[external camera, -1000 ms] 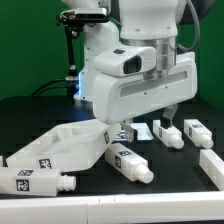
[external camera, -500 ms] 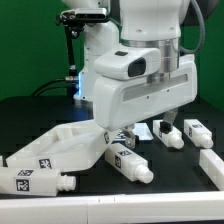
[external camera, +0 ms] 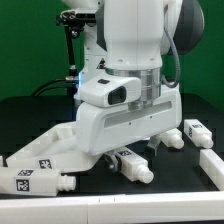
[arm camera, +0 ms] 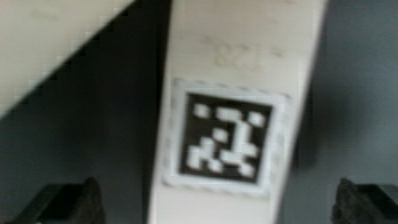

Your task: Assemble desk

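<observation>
The desk's tabletop panel lay on the black surface toward the exterior view's left. A loose leg sat just beside its near edge, and other legs lay off to the exterior view's right. The end effector hung low, its fingers spread wide apart on either side of a tagged leg, with a gap showing on each side.

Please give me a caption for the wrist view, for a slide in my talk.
Open gripper centred on a white desk part with a square black-and-white tag.
</observation>
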You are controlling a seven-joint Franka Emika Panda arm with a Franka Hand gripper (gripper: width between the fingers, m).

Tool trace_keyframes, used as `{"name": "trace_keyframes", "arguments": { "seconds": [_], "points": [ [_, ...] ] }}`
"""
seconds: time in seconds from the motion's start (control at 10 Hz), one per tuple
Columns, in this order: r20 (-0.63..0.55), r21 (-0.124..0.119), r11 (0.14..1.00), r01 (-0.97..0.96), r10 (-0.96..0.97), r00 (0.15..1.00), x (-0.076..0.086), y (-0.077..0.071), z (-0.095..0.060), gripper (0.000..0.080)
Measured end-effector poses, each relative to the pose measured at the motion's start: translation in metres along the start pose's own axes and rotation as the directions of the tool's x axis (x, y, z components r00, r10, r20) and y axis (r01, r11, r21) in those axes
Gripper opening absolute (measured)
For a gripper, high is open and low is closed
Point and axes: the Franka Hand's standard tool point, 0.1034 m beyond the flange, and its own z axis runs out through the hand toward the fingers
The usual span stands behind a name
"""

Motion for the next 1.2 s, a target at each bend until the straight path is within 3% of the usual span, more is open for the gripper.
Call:
{"name": "trace_keyframes", "arguments": {
  "seconds": [0.2,0.4,0.6,0.8,0.9,1.0,1.2],
  "points": [
    [0.000,0.000,1.000,-0.004,0.004,1.000,0.001,-0.001,0.000,0.0623],
    [0.000,0.000,1.000,-0.004,0.004,1.000,0.001,-0.001,0.000,0.0281],
    [0.006,0.012,0.983,-0.183,0.183,0.983,-0.007,-0.009,-0.005,0.0284],
    [0.029,0.031,0.941,-0.337,0.337,0.941,-0.026,-0.041,-0.010,0.0284],
    [0.034,0.033,0.937,-0.347,0.346,0.938,-0.028,-0.050,-0.011,0.0284],
    [0.009,0.025,0.947,-0.319,0.319,0.948,-0.025,-0.043,-0.015,0.0284],
    [0.013,0.026,0.946,-0.322,0.322,0.947,-0.026,-0.044,-0.013,0.0284]
  ]
}}
